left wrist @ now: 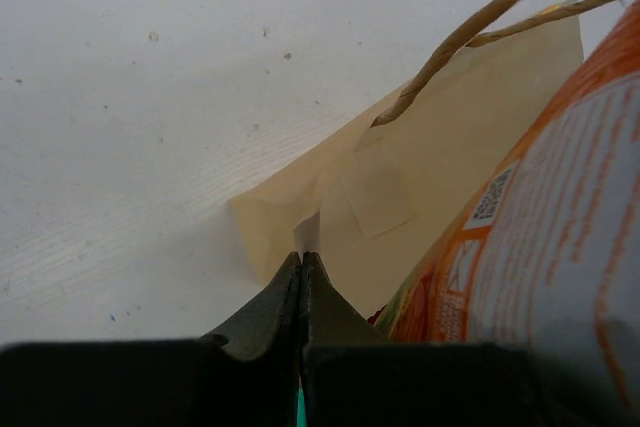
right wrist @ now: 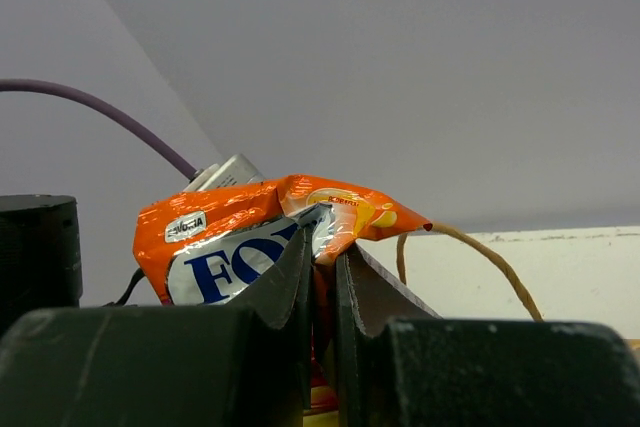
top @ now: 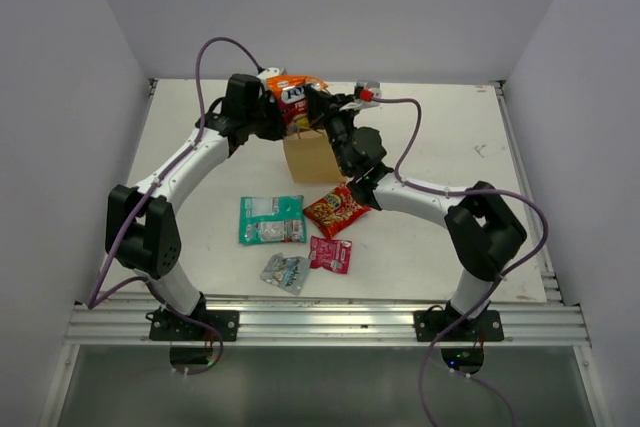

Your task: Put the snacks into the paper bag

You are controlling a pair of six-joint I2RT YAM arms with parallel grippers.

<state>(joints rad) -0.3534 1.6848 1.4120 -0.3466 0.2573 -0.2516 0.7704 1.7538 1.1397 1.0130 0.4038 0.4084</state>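
Right pincer pinched the orange packet and held it up over the top of the paper bag, beside a loop handle. Left pincer was pressed together, its tips at the bag's rim; whether paper sat between them could not be told. Four packets lay flat on the table on the arm-base side of the bag: red-yellow packet closest to the bag, teal packet left of it, pink packet and silver packet farther off.

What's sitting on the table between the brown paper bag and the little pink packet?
A red-yellow snack packet lies there, between the paper bag and the pink packet; the top view shows it.
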